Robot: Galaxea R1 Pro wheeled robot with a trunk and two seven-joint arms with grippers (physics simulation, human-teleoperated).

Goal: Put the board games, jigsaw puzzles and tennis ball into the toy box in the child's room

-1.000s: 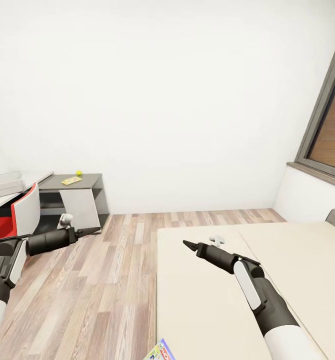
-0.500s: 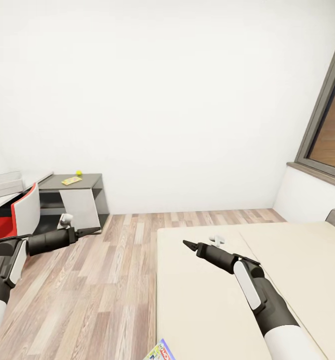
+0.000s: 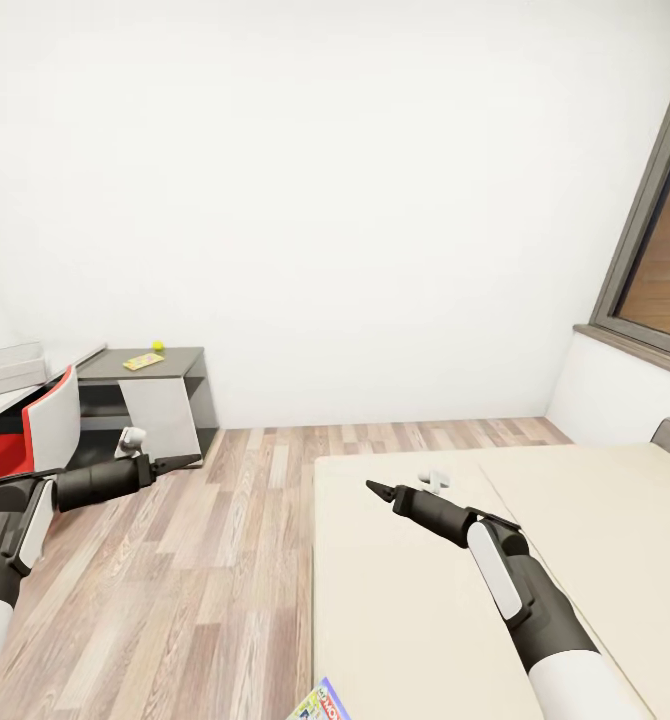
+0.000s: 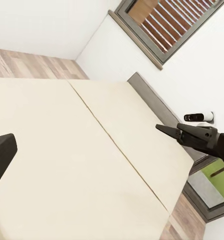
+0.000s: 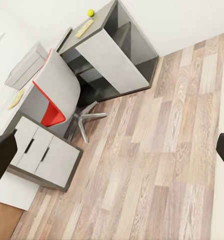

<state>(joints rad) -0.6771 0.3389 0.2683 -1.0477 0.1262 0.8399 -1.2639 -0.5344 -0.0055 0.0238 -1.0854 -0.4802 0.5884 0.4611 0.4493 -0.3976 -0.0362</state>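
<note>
Both empty: left claw (image 3: 187, 461) closed, right claw (image 3: 374, 489) open, tennis ball (image 3: 158, 346) far beyond.

- i'm seeing nothing changing between the earlier head views and now.
- i'm holding both arms exactly where they were, and the camera isn't shifting either.

A board game (image 3: 320, 703) on the bed (image 3: 415, 600) is cut off by the near edge of the head view, only a corner showing. The toy box (image 3: 7, 368) at far left is cropped by the frame. The flat item (image 3: 143, 361) beside the tennis ball (image 3: 158, 346) is too small to identify. The chair (image 3: 35, 430) hides part of the table (image 3: 165, 360).
</note>
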